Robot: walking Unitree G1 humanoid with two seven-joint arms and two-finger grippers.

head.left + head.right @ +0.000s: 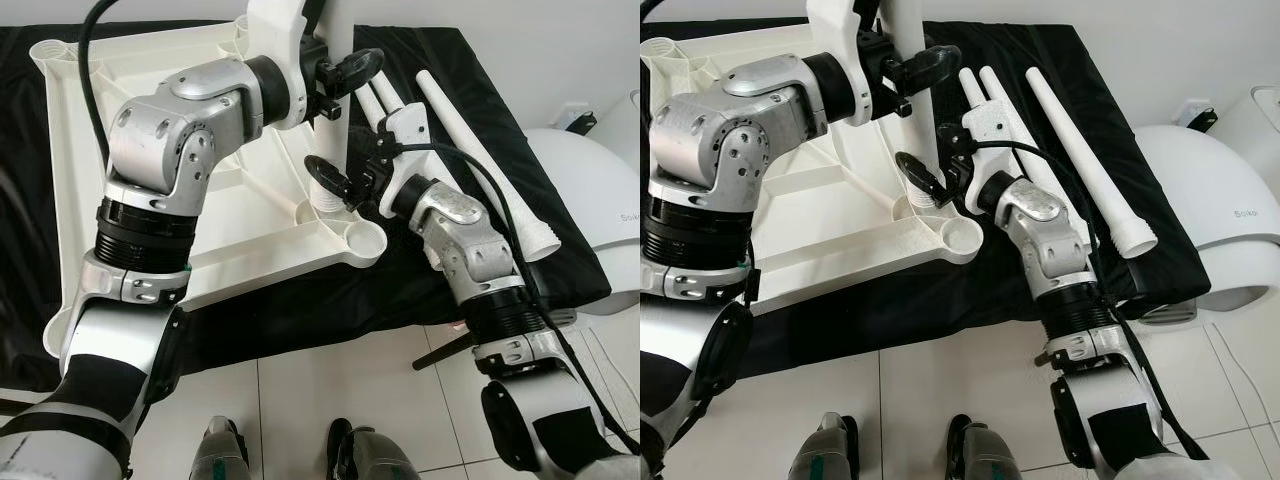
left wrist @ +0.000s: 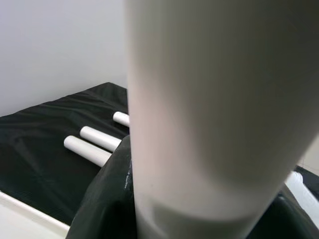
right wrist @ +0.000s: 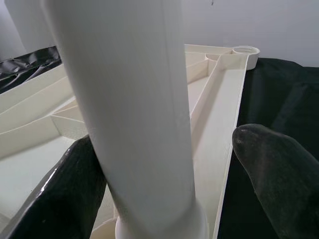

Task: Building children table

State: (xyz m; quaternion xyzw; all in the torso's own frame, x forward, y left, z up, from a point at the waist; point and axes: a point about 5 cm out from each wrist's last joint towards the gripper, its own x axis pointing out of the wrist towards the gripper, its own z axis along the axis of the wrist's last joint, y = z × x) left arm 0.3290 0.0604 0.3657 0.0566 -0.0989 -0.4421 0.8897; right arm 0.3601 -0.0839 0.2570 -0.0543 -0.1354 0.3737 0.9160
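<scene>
Held upright beside a corner socket (image 1: 930, 205) of the upturned tabletop (image 1: 270, 215), a leg (image 1: 335, 110) is clamped by the left tool (image 1: 340, 80); the right tool (image 1: 345, 180) straddles its base, fingers apart.

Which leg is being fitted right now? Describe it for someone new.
On the black cloth lies the upside-down white tabletop. At its near right corner one white leg is held upright beside a socket, with both grippers around it; the spare legs lie flat alongside.
</scene>
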